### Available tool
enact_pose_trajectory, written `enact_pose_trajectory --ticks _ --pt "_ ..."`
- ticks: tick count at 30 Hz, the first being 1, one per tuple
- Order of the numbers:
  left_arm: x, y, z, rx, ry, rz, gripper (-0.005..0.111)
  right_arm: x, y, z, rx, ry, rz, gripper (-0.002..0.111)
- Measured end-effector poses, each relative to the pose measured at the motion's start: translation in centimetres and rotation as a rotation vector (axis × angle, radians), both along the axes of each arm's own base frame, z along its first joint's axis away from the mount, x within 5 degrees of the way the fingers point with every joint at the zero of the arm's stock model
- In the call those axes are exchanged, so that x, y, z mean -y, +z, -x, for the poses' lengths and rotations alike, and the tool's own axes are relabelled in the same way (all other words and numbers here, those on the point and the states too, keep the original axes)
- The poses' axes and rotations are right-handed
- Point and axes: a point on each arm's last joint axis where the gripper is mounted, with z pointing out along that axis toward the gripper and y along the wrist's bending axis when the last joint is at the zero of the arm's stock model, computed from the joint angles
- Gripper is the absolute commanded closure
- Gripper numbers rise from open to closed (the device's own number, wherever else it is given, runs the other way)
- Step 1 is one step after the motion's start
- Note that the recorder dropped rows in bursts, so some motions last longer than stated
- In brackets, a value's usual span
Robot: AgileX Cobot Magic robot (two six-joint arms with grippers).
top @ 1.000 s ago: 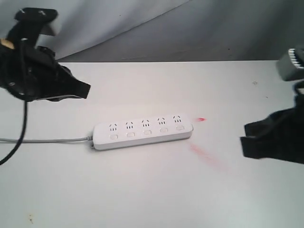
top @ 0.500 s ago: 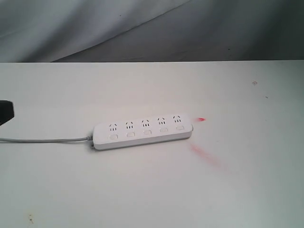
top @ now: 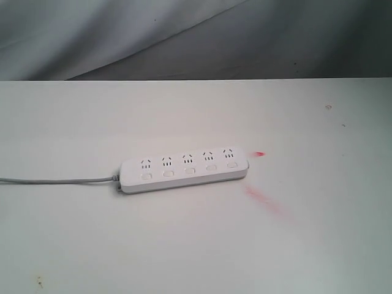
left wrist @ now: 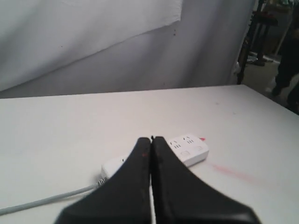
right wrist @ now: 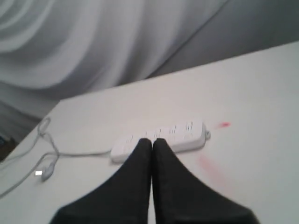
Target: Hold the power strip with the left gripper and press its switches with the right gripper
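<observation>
- Your black two-finger left gripper (left wrist: 151,140) has its jaws pressed together on nothing. The black right gripper (right wrist: 152,141) is likewise closed and empty.
- Ahead of both, the long flat white plastic power strip (top: 184,169) lies mid-way across the white table (top: 184,257), its thin grey cord (top: 55,180) running off to 9 o'clock.
- Expect it to be light, stiff and smooth, so likely to skid. Pin it across its width at the cord end, clear of the five small white switches (top: 190,171).
- Neither arm shows in the exterior view. The left gripper covers the middle of the strip in its own view. You cannot tell whether the switches are on or off.
</observation>
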Motion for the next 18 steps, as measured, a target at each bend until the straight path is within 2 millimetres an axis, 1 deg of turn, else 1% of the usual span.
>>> enact_pose_trajectory --ticks 2,4,7,10,12,13,15,18 --pt "-0.3 -0.8 0.0 0.031 0.031 0.024 0.107 -0.2 -0.6 -0.8 0.053 -0.041 -0.016 0.108" --pt "-0.5 -1.5 -0.2 0.058 0.063 0.039 0.107 -0.4 -1.6 -1.5 0.099 -0.067 0.005 0.108" --pt "-0.8 -2.8 -0.4 0.071 0.098 0.048 0.107 -0.9 -3.9 -2.4 0.142 -0.088 0.074 0.108" --pt "-0.9 -4.0 -0.5 0.061 0.115 0.042 0.107 -1.3 -5.8 -2.9 0.187 -0.082 0.140 0.108" --pt "-0.9 -4.5 -0.5 0.055 0.121 0.039 0.107 -1.4 -7.0 -3.2 0.203 -0.085 0.189 0.108" --pt "-1.0 -4.7 -0.5 0.054 0.124 0.038 0.107 -1.4 -7.9 -3.3 0.202 -0.094 0.213 0.108" --pt "-1.0 -4.7 -0.5 0.059 0.122 0.026 0.107 -1.4 -8.8 -3.5 0.192 -0.111 0.208 0.108" --pt "-1.0 -4.7 -0.6 0.067 0.125 0.023 0.107 -1.4 -8.8 -3.6 0.193 -0.121 0.192 0.108"
